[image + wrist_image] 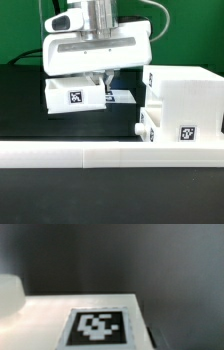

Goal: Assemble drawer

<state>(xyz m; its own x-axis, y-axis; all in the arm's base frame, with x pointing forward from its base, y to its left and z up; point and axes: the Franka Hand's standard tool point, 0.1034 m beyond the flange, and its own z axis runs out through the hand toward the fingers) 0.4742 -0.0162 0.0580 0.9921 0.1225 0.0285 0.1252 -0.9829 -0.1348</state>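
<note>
Two white drawer parts showed in the exterior view: a small tray (pixel 72 96) on that view's left, held above the black table directly under the arm, and the tall box casing (pixel 186 102) on its right with a second, knobbed tray (pixel 150 128) at its near-left corner. The gripper (pixel 103 80) hung low over the small tray's right end, its fingers (pixel 107 80) pinched nearly shut on the tray's right wall, holding it. Room was tight on the casing side, with only a narrow strip of dark table and the flat marker board (pixel 122 97) between tray and casing. On the exterior view's left the black surface ran free to the frame edge. Along the front, a long low white rail (pixel 100 152) fenced off the whole width, close below the knobbed tray. Everything white looked like smooth, matte moulded plastic, boxy with crisp corners, each piece but the rail carrying a square black-and-white tag. The wrist view was blurry: a flat pale surface with a straight back edge, probably an outer wall of the small tray, with a tag (pixel 100 327) printed on it, against a plain grey backdrop.
</note>
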